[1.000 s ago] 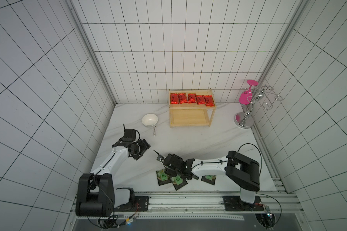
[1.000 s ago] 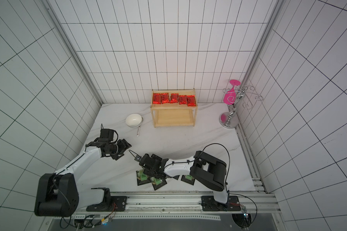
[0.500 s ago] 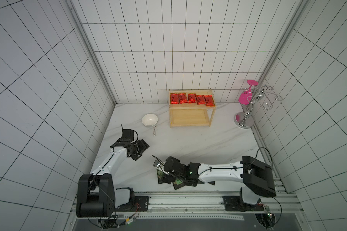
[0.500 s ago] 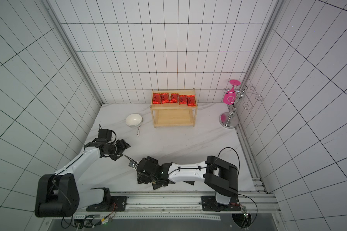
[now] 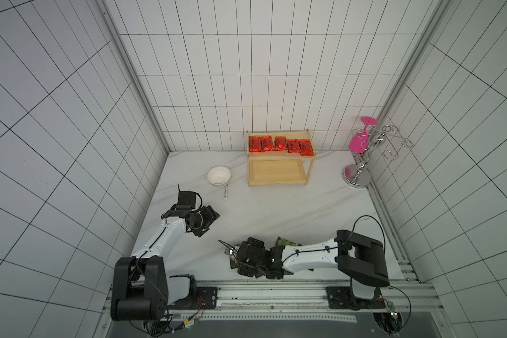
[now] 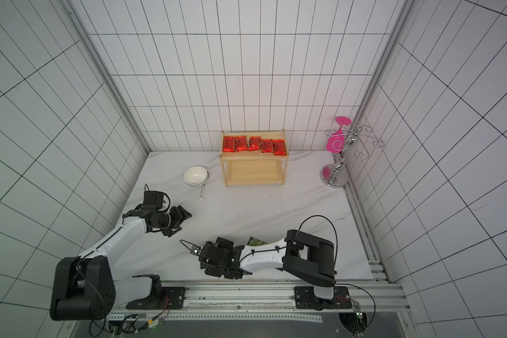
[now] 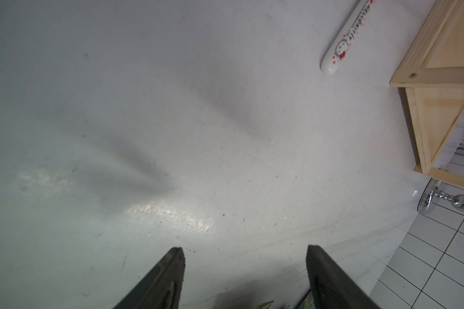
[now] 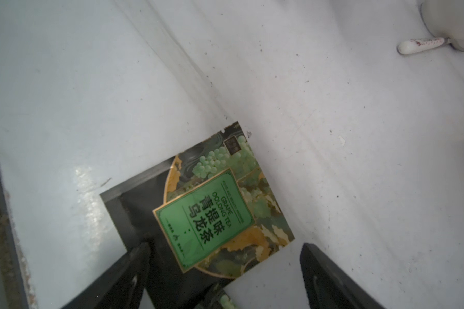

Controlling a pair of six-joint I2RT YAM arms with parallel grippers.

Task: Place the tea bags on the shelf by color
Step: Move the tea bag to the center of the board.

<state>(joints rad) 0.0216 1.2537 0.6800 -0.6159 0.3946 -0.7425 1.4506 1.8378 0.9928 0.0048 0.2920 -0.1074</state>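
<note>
- We see the shelf point(image 5: 277, 172) at the far side of the table, against the back wall, with its lower board bare.
- Five red tea bags point(image 5: 280, 144) lie in a row on its top board, side by side.
- The black tea bags point(image 5: 286, 241) lie at the near edge of the table, well apart from the shelf. Most are hidden under the right arm, so we cannot count them.
- The right gripper point(image 8: 224, 246) hangs low over them with its jaws wide. In the right wrist view, one black packet with a green label point(image 8: 204, 208) lies flat between its fingers. One finger point(image 8: 134, 256) overlaps the packet's dark edge; we cannot tell whether it touches.
- The left gripper point(image 7: 245, 248) is over bare table on the left, jaws apart, with nothing between them.
- A white bowl point(image 5: 219, 175) sits just left of the shelf, and a thin white stick point(image 5: 226, 192) with a cartoon print lies just near of it.
- A chrome stand point(image 5: 360, 172) holding a pink glass point(image 5: 359, 140) stands in the far right corner.
</note>
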